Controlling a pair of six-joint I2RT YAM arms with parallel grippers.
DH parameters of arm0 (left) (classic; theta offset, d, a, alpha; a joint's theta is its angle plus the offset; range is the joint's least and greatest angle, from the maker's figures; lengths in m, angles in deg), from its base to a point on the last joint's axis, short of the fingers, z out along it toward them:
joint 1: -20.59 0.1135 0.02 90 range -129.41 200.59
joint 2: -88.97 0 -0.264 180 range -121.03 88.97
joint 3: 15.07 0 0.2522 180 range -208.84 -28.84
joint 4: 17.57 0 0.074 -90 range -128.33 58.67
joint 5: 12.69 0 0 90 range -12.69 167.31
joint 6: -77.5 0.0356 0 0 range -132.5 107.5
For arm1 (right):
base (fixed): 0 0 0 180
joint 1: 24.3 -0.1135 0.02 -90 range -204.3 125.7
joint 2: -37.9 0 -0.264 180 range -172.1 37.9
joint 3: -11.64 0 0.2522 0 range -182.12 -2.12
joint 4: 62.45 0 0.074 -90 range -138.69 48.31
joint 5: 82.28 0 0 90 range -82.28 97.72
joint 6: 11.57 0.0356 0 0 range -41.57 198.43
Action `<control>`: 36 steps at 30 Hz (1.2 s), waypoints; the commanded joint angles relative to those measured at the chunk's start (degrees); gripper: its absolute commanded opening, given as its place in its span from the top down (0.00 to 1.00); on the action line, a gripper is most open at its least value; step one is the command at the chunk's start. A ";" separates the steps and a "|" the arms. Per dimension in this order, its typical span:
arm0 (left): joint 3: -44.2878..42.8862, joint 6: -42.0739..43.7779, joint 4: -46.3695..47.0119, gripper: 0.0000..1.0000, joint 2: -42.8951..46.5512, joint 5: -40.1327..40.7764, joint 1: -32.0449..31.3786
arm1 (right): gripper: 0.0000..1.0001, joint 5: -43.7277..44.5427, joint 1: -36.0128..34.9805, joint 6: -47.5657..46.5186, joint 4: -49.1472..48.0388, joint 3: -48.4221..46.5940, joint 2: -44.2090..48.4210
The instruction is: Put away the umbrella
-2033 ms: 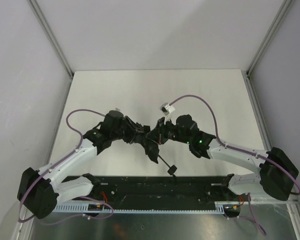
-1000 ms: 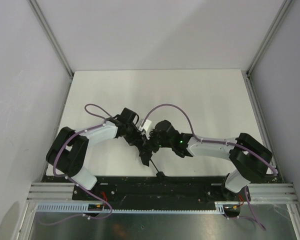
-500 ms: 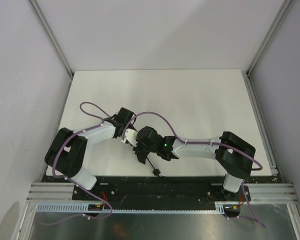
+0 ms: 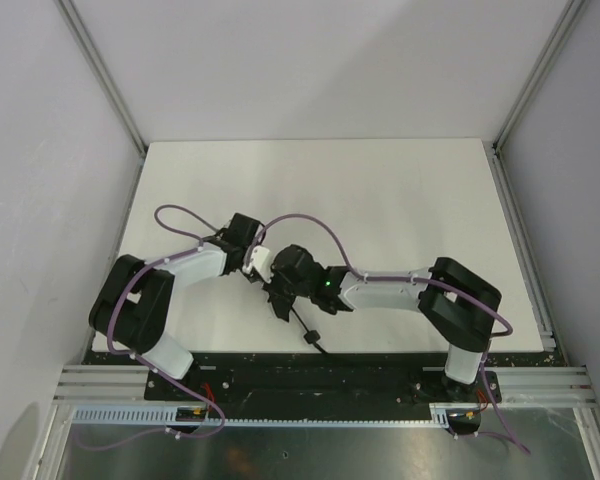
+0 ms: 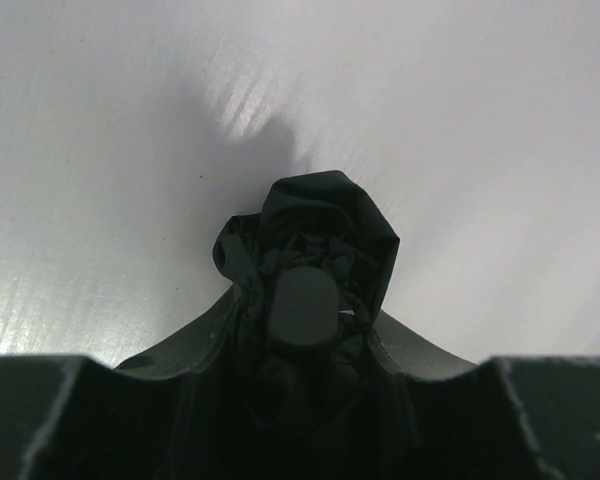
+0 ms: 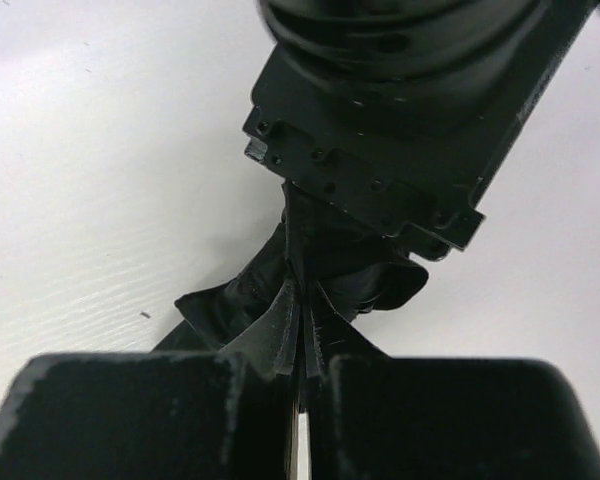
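The white-and-black left arm and white-and-black right arm reach low and inward, the left black two-finger gripper and right black two-finger gripper facing, each clamped on the black fabric folding umbrella.

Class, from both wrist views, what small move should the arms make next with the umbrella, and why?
Probably the right gripper should draw its pinched fold tighter while the left gripper holds the umbrella by its capped end: fabric there bulges loosely.
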 commanded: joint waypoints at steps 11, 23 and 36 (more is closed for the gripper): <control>2.21 4.86 -2.19 1.00 -1.45 -10.19 2.63 | 1.00 35.97 -13.21 -22.34 -11.79 -3.51 -18.43; -3.82 11.17 -11.78 1.00 1.26 -10.95 5.59 | 0.93 39.53 -14.70 -33.90 -4.56 -3.96 -24.99; -4.03 8.54 -13.88 1.00 2.07 -15.31 5.70 | 0.92 39.12 -12.75 -39.58 -3.25 -5.53 -26.14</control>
